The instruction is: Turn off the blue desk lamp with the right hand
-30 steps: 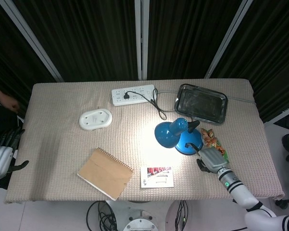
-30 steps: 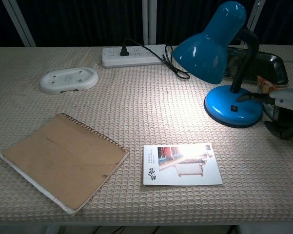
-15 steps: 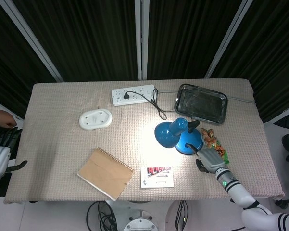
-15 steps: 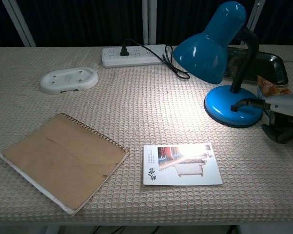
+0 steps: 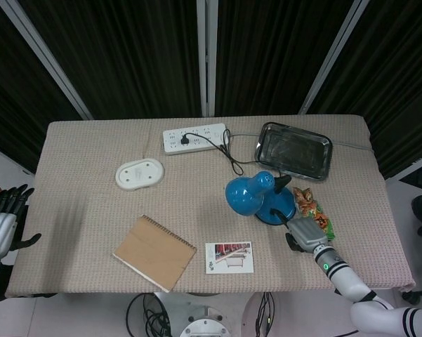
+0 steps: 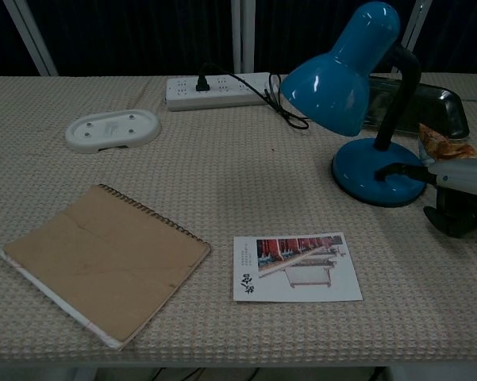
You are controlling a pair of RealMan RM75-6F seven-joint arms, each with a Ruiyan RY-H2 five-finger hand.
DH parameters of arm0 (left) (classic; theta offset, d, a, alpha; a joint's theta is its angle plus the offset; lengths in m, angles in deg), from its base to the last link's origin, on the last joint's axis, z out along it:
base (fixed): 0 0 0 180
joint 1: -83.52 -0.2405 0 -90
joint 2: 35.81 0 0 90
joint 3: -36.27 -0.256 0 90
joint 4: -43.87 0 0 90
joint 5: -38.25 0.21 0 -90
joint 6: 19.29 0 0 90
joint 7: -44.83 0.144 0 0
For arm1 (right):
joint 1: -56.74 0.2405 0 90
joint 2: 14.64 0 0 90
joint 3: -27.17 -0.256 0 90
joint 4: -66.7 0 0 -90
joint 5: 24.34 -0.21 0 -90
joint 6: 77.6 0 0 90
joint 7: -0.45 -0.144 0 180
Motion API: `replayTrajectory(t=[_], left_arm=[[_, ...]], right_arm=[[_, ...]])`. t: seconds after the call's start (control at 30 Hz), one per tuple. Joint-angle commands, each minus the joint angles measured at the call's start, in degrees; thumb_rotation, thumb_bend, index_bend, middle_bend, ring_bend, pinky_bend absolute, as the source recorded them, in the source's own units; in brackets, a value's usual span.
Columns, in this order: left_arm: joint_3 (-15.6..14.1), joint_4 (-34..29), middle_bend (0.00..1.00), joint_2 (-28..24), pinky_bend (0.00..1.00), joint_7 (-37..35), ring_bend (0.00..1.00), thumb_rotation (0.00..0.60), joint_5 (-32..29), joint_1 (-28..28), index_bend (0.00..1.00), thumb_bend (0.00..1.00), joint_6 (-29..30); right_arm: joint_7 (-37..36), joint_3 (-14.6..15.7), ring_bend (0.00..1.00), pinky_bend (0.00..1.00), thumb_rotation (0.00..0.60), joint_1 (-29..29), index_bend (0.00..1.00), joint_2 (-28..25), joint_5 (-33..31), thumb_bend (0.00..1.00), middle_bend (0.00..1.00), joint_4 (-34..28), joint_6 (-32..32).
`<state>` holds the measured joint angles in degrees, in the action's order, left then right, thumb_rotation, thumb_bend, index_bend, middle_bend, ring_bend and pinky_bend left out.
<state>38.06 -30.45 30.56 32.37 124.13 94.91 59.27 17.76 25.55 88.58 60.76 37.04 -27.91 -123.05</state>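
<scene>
The right hand [image 6: 459, 194] is cut off by the chest view's edge at 3 o'clock, so how its curled fingers lie cannot be told. The left hand [image 5: 0, 225] is clipped at 9 o'clock in the head view. The postcard [image 6: 297, 267] print is too small to read.

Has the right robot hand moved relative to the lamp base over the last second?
Yes. The right robot hand has crept toward the table's near edge, judged against the blue desk lamp; one fingertip sits on the lamp base.
</scene>
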Motion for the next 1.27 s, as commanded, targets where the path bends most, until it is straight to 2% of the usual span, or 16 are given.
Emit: replayTrajectory(t=[0.03, 0.13, 0.23, 0.37, 0.57, 0.67, 0.77, 0.83, 0.9, 0.93, 0.97, 1.0, 1.03, 1.13, 1.27], left_arm=[[0.0, 0.1, 0.00, 0.0, 0.00, -0.1, 0.00, 0.600, 0.0, 0.0, 0.00, 0.15, 0.0], [0.1, 0.2, 0.00, 0.1, 0.00, -0.2, 0.00, 0.600, 0.1, 0.0, 0.00, 0.15, 0.2], [0.1, 0.3, 0.00, 0.0, 0.00, -0.4, 0.00, 0.600, 0.0, -0.1, 0.00, 0.15, 0.3], [0.2, 0.3, 0.00, -0.1, 0.00, -0.5, 0.00, 0.600, -0.1, 0.0, 0.00, 0.15, 0.1], [0.3, -0.6, 0.00, 0.0, 0.00, 0.6, 0.00, 0.600, 0.3, 0.4, 0.00, 0.15, 0.0], [0.1, -1.6, 0.00, 0.1, 0.00, 1.7, 0.00, 0.600, 0.8, 0.5, 0.00, 0.15, 0.1], [0.1, -2.6, 0.00, -0.1, 0.00, 2.4, 0.00, 0.600, 0.8, 0.4, 0.00, 0.15, 0.5], [0.1, -3.2, 0.00, -0.3, 0.00, 2.8, 0.00, 0.600, 0.8, 0.2, 0.00, 0.15, 0.7], [0.1, -4.1, 0.00, -0.6, 0.00, 3.3, 0.00, 0.600, 1.0, 0.2, 0.00, 0.15, 1.0], [0.1, -4.4, 0.00, -0.7, 0.00, 3.5, 0.00, 0.600, 1.1, 0.2, 0.00, 0.15, 1.1], [0.1, -4.7, 0.00, -0.8, 0.00, 3.8, 0.00, 0.600, 1.2, 0.2, 0.00, 0.15, 1.2], [0.1, -5.0, 0.00, -1.0, 0.00, 4.0, 0.00, 0.600, 1.3, 0.2, 0.00, 0.15, 1.4], [0.2, -5.2, 0.00, -1.0, 0.00, 4.2, 0.00, 0.600, 1.4, 0.2, 0.00, 0.15, 1.5], [0.0, -5.4, 0.00, -1.0, 0.00, 4.6, 0.00, 0.600, 1.6, 0.2, 0.00, 0.15, 1.5], [0.1, -5.3, 0.00, -1.1, 0.00, 4.8, 0.00, 0.600, 1.4, 0.2, 0.00, 0.15, 1.6]], right_arm=[[0.0, 0.3, 1.00, 1.00, 0.600, 0.5, 0.00, 0.0, -0.7, 0.68, 1.00, 0.2, 0.6], [0.0, 0.3, 1.00, 1.00, 0.600, 0.5, 0.00, 0.1, -0.3, 0.68, 1.00, 0.0, -0.4], [-0.3, 0.1, 1.00, 1.00, 0.600, -1.0, 0.00, -0.2, 3.2, 0.68, 1.00, -1.0, -5.4], [-3.7, 0.4, 1.00, 1.00, 0.600, -4.4, 0.00, -1.9, 10.1, 0.68, 1.00, -2.9, -13.1], [-10.7, 3.5, 1.00, 1.00, 0.600, -11.4, 0.00, -7.7, 23.3, 0.68, 1.00, -5.0, -26.8], [-13.0, 4.8, 1.00, 1.00, 0.600, -14.7, 0.00, -10.7, 25.5, 0.65, 1.00, -4.8, -31.7], [-14.6, 4.9, 0.93, 0.95, 0.600, -17.9, 0.00, -12.5, 24.7, 0.59, 0.96, -3.1, -35.6], [-15.1, 4.2, 0.79, 0.85, 0.600, -19.7, 0.00, -12.4, 23.1, 0.47, 0.81, -1.2, -37.7], [-13.8, 3.0, 0.56, 0.72, 0.600, -21.5, 0.00, -11.7, 20.0, 0.35, 0.58, 1.5, -39.5], [-11.9, 2.5, 0.39, 0.63, 0.600, -22.1, 0.00, -11.3, 18.2, 0.28, 0.40, 2.6, -39.7], [-9.4, 1.8, 0.17, 0.50, 0.600, -22.6, 0.00, -10.9, 16.4, 0.20, 0.18, 3.6, -40.2], [-7.0, 0.4, 0.08, 0.41, 0.600, -23.2, 0.00, -9.6, 15.0, 0.16, 0.08, 5.2, -42.0], [-6.8, -0.5, 0.00, 0.25, 0.600, -23.6, 0.00, -8.5, 14.5, 0.11, 0.00, 6.3, -43.3], [-8.8, -2.2, 0.00, 0.08, 0.600, -24.5, 0.00, -7.2, 12.5, 0.06, 0.00, 7.6, -43.7], [-7.7, -3.0, 0.00, 0.04, 0.600, -24.5, 0.00, -7.5, 11.2, 0.05, 0.00, 7.1, -42.1]])
